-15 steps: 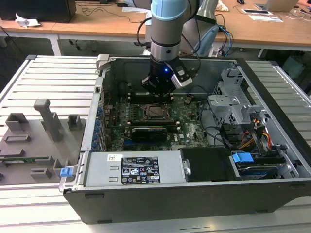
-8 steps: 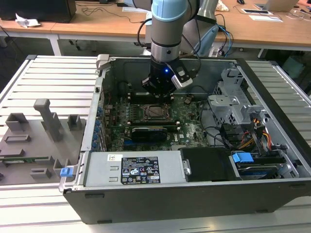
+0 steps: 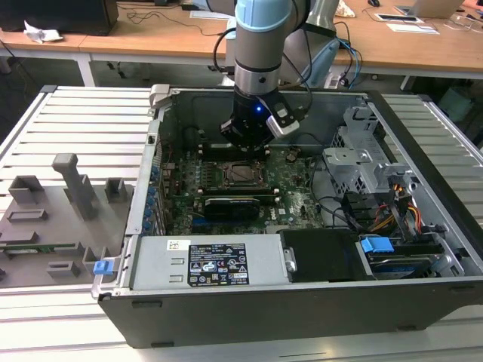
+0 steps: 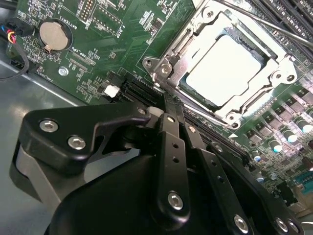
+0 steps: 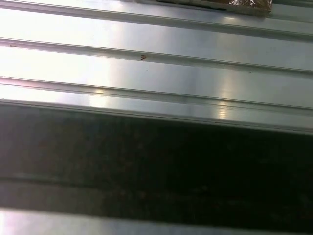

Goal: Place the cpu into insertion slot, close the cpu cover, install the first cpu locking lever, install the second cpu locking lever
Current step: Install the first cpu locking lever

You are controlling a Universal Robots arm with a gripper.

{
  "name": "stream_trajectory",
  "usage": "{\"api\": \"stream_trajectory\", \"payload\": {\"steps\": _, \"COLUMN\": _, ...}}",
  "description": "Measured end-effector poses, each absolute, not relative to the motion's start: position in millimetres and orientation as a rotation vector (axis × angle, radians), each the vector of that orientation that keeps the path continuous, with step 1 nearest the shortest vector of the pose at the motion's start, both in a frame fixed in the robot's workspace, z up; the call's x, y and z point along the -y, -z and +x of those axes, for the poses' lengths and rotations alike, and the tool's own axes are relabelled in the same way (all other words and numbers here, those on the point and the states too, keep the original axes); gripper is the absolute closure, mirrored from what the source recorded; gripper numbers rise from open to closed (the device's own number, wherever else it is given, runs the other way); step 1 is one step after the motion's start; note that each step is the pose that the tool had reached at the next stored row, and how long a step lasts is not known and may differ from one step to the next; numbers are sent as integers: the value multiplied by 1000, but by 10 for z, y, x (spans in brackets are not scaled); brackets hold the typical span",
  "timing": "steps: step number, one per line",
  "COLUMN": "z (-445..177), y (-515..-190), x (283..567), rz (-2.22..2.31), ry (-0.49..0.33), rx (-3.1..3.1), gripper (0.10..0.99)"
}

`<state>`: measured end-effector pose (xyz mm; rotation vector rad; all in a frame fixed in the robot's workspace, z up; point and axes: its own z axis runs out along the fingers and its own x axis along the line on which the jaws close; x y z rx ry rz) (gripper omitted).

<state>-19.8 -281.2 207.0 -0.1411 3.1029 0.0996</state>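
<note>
The cpu lies flat in the insertion slot on the green motherboard, its silver top showing. The cpu cover is down over it, framing the chip through its central cut-out. A thin metal lever rod runs along one side of the cover. In the exterior view my gripper hangs just above the far edge of the slot. In the second wrist view my gripper is shut with nothing in it, its tips beside a corner of the cover.
A black graphics card lies just in front of the slot. A grey drive cage and cables are at the exterior view's right. The power supply spans the near side. Grey fixtures stand outside the case. A coin battery is on the board.
</note>
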Motion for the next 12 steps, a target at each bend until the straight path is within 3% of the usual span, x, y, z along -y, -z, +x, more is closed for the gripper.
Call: {"api": "stream_trajectory", "payload": {"steps": 12, "z": -198, "y": -2018, "x": 2812, "rz": -142, "ry": -78, "rx": -3104, "gripper": 980}}
